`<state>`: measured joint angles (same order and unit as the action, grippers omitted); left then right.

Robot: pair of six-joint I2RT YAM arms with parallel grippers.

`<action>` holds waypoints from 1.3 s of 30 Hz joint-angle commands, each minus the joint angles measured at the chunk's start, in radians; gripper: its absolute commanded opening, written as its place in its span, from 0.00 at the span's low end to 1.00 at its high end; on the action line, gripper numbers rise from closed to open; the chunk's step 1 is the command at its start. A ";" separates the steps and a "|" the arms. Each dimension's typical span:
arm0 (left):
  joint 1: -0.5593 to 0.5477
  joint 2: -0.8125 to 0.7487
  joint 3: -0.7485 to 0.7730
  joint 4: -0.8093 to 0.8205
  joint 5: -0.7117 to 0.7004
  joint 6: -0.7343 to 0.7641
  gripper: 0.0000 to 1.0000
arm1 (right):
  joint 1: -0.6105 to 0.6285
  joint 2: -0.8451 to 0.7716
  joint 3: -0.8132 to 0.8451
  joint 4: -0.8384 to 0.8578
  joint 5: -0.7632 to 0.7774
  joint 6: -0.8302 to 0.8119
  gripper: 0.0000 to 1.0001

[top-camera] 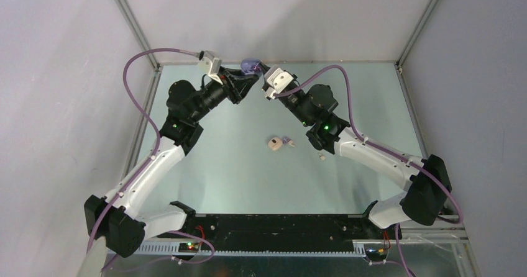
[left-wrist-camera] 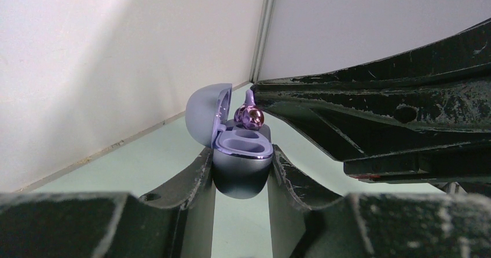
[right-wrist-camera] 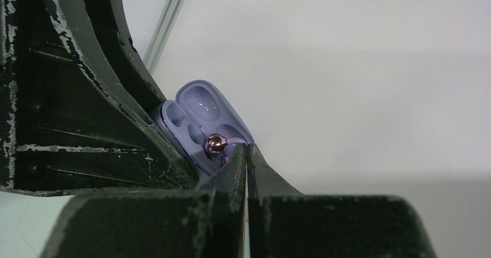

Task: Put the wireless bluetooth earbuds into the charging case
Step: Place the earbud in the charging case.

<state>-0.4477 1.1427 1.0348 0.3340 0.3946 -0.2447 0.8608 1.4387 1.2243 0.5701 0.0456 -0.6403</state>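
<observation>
1. The pale green desk (top-camera: 217,165) lies well below both claws, which are raised together near its far edge.
2. The left claw (left-wrist-camera: 242,165) is clenched on the charging case (left-wrist-camera: 240,154). One finger presses each side of the case's rounded lower body.
3. The right claw (right-wrist-camera: 247,154) is closed to a thin sliver and pinches a purple earbud (right-wrist-camera: 214,143) at its tips. Those tips reach in over the left claw's tips.
4. The case is lavender and sits upright between the left claw's fingers. Its lid is swung open on the side away from the right claw, and the open wells in its tray face up.
5. The pinched earbud is shiny purple and sits at the tray's rim, just ahead of the right claw's tips. Whether it touches the tray cannot be told.
6. On the desk, well below the claws and nearer the arm bases, lies a pale rounded piece (top-camera: 274,143). A loose lavender bud (top-camera: 287,141) lies just beside it.
7. A tiny white bud (top-camera: 322,156) lies apart from those two, close under the right arm.
</observation>
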 commanded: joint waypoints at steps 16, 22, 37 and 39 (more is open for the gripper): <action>-0.006 -0.026 0.026 0.080 -0.024 0.000 0.00 | -0.005 0.003 0.011 -0.042 -0.082 -0.021 0.15; -0.005 -0.027 0.022 0.080 -0.022 0.008 0.00 | -0.005 -0.003 0.011 -0.026 -0.073 -0.025 0.22; 0.025 -0.025 0.003 0.103 0.103 0.061 0.00 | -0.071 -0.108 0.012 -0.258 -0.252 0.119 0.50; 0.028 -0.024 -0.002 0.105 0.132 0.076 0.00 | -0.085 -0.123 0.012 -0.289 -0.278 0.170 0.58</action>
<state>-0.4263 1.1427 1.0340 0.3481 0.4484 -0.2153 0.7982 1.3605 1.2243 0.3946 -0.1375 -0.5755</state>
